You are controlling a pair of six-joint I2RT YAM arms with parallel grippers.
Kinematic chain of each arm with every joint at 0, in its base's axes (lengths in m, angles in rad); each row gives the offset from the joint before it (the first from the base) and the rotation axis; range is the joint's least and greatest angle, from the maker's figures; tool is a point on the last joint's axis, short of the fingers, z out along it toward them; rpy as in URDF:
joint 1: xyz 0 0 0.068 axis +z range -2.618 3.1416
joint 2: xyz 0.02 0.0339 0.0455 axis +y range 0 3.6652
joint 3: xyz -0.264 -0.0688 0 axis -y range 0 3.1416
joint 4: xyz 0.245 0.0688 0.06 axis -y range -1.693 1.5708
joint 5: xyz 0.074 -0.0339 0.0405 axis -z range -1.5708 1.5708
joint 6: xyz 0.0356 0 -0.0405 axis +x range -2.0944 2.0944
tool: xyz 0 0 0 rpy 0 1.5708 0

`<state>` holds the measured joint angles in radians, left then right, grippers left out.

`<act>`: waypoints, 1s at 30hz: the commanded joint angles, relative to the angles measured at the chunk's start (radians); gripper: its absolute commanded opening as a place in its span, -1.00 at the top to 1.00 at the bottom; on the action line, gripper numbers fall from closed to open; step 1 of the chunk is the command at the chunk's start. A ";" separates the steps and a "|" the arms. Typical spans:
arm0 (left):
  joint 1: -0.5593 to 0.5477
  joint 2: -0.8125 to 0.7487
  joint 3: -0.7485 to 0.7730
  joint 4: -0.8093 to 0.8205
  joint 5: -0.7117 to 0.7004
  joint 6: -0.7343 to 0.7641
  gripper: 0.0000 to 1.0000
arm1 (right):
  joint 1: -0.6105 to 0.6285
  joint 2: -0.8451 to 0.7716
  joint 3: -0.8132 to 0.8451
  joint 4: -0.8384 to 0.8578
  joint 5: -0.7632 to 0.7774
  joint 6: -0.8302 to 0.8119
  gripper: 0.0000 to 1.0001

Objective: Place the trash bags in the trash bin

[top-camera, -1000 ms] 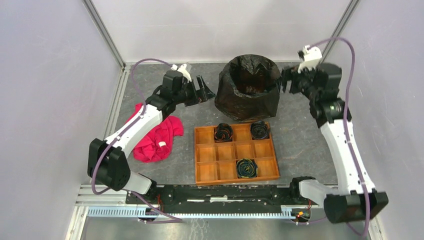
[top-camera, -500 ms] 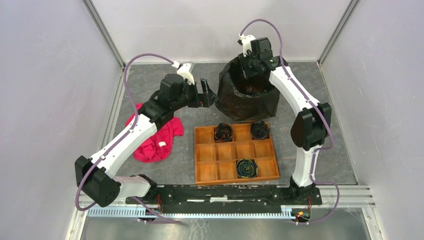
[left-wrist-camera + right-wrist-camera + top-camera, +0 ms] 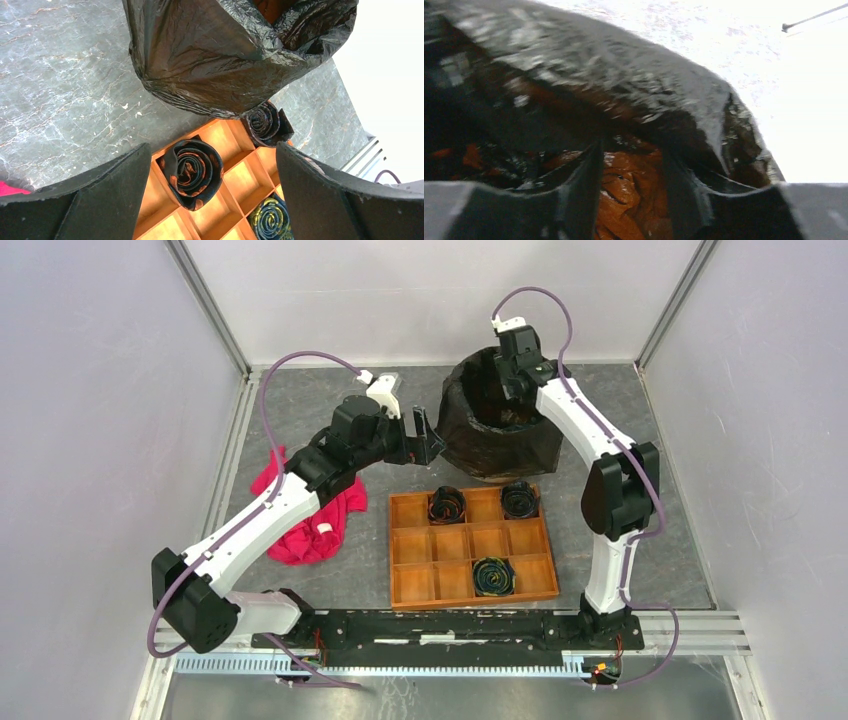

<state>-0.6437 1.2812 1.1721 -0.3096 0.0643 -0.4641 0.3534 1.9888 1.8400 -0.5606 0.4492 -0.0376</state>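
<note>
From above, your left gripper wide open, holding nothing, just beside the trash bag wrapped over the trash bin by the table's far edge, right gripper in its mouth, left wrist, fingers far apart, right wrist, fingers half apart, nothing pinched.

Grey table bears red cloth, wooden tray and bag-wrapped trash bin.

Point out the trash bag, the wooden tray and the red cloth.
trash bag (image 3: 478,448), top external view, on its crinkled outer side, lower left.
wooden tray (image 3: 432,545), top external view, on a bare middle-row compartment.
red cloth (image 3: 335,502), top external view, on its right-hand folds.
</note>
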 commanded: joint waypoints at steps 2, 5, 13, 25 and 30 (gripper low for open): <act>-0.004 -0.016 0.000 0.005 -0.026 0.044 -1.00 | 0.027 -0.107 -0.013 0.006 -0.216 -0.037 -0.20; -0.004 -0.003 0.003 0.003 -0.022 0.041 -1.00 | 0.029 -0.118 -0.080 0.086 -0.470 0.006 -0.31; -0.002 -0.018 0.000 0.003 -0.049 0.053 -1.00 | 0.027 0.089 0.071 -0.015 -0.425 0.033 -0.09; -0.005 -0.005 -0.004 0.008 -0.032 0.040 -1.00 | 0.027 0.004 0.094 -0.092 -0.135 -0.068 -0.34; -0.005 -0.002 -0.009 0.018 -0.020 0.032 -1.00 | 0.026 -0.058 -0.008 -0.101 0.120 -0.132 -0.55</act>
<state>-0.6437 1.2819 1.1709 -0.3103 0.0429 -0.4618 0.3840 2.0182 1.8713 -0.6319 0.3099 -0.1040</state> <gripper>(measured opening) 0.994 0.750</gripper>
